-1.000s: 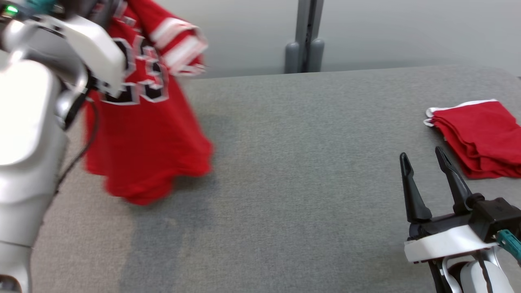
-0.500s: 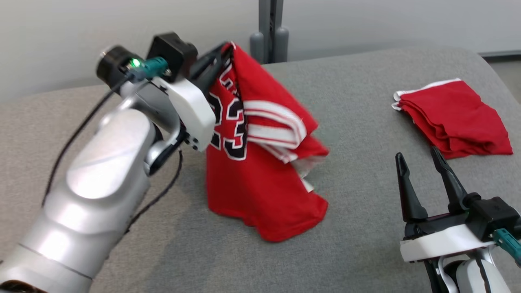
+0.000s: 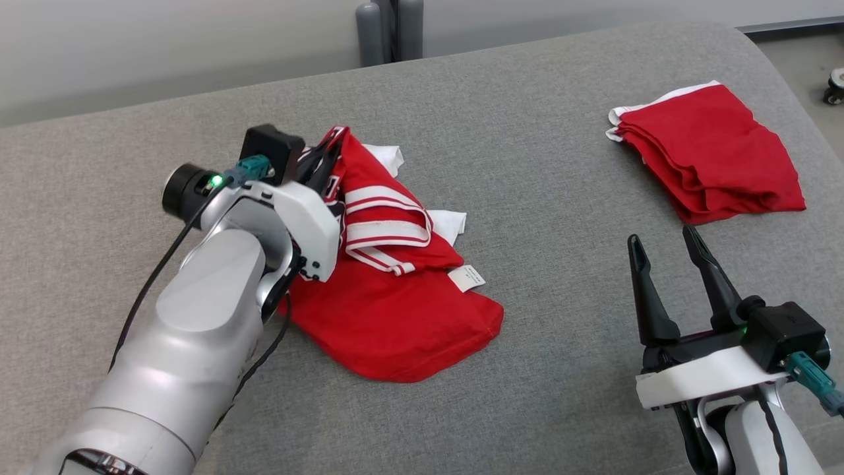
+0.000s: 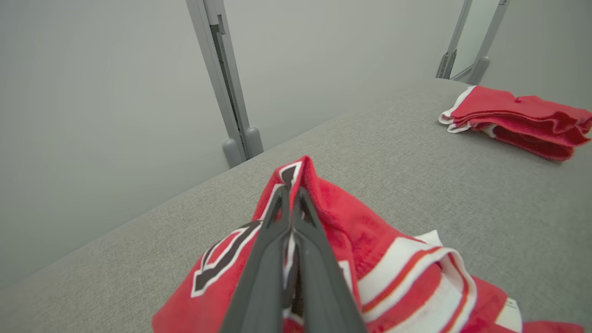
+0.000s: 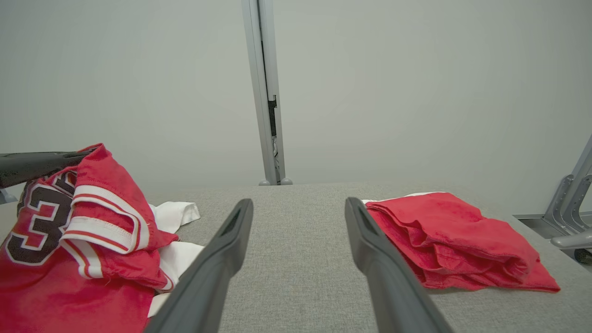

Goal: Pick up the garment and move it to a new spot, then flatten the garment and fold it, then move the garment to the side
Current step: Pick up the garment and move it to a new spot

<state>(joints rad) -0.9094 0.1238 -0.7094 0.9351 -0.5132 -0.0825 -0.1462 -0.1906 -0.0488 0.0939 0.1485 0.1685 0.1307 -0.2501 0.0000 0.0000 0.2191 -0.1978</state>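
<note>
Jersey: a red basketball jersey with red-and-white striped trim and black numerals lies crumpled left of centre on the grey fabric-covered table. Its upper edge is drawn up into a peak and its lower part is spread on the surface. A white label shows at its right side.
Left gripper: the left gripper is clamped on the jersey's raised edge, its dark fingers pressed together with cloth between them.
Right gripper: the right gripper has its fingers spread wide and grasps nothing, at the table's near right, well apart from the jersey.
Folded garment: a second red piece with white edging sits folded at the far right, beyond the right gripper.
Background: a grey post stands behind the table's far edge, against a pale wall.
</note>
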